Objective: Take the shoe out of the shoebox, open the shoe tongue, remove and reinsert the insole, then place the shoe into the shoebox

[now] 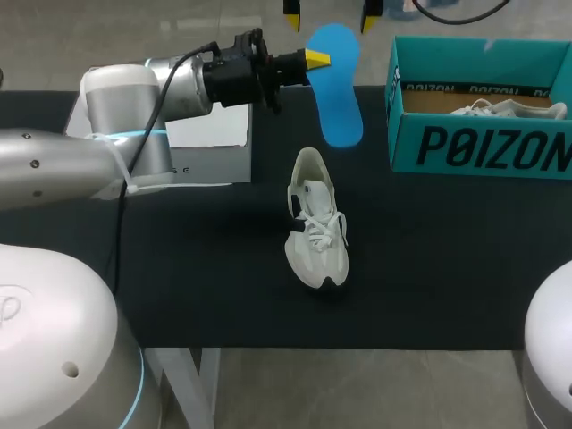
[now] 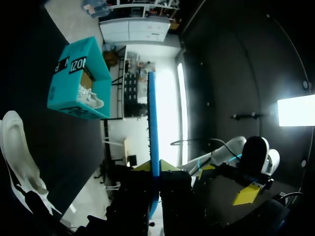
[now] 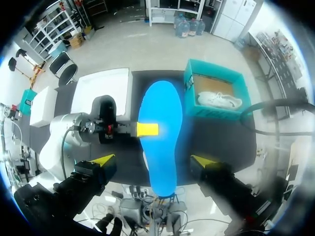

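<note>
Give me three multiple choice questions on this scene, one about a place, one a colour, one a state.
1. Where is the insole? A in the shoebox B inside the shoe C held up by the left gripper
2. What colour is the insole? A blue B white C yellow
3. How is the right gripper? A open B shut on the insole C shut on the shoe
C: that gripper pinches it above the table. A: blue in every view. A: its yellow tips stand apart, touching nothing.

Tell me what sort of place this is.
Likely a robot manipulation test bench: over a black table, the left gripper holds a blue insole, and a white shoe sits near a teal shoebox.
</note>
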You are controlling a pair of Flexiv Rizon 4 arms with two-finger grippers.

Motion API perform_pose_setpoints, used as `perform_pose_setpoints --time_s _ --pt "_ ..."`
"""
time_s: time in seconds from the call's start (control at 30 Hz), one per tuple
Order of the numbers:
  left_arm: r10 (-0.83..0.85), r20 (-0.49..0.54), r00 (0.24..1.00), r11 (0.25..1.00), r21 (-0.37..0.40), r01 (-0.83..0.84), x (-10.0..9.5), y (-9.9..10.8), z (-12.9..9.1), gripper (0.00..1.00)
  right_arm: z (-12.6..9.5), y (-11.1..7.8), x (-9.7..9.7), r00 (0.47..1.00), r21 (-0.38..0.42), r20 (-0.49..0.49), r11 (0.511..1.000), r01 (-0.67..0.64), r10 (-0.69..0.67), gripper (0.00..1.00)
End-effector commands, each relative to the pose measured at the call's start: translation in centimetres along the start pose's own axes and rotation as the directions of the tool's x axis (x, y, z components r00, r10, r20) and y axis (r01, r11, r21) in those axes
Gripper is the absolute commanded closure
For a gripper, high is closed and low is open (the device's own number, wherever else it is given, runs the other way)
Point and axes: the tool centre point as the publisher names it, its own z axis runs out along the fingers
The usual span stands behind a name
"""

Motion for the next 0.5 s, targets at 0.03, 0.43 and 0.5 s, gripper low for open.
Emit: perform_pose_setpoints --time_s 0.03,0.43,0.5 --pt "-0.001 0.002 1.0 1.0 0.0 0.001 0.0 0.0 0.0 1.0 0.0 0.0 0.0 1.0 0.001 0.0 1.0 0.0 0.0 0.0" --pt "0.026 0.019 0.999 1.0 0.009 -0.026 0.2 -0.5 -0.5 1.0 0.7 -0.2 -2.3 0.897 0.08 -0.443 0.996 0.042 -0.002 0.0" --pt "0.029 0.018 0.999 0.999 0.015 -0.029 0.3 -0.7 -0.7 1.0 0.7 -0.3 -2.8 0.87 0.076 -0.492 0.996 0.053 -0.008 0.0"
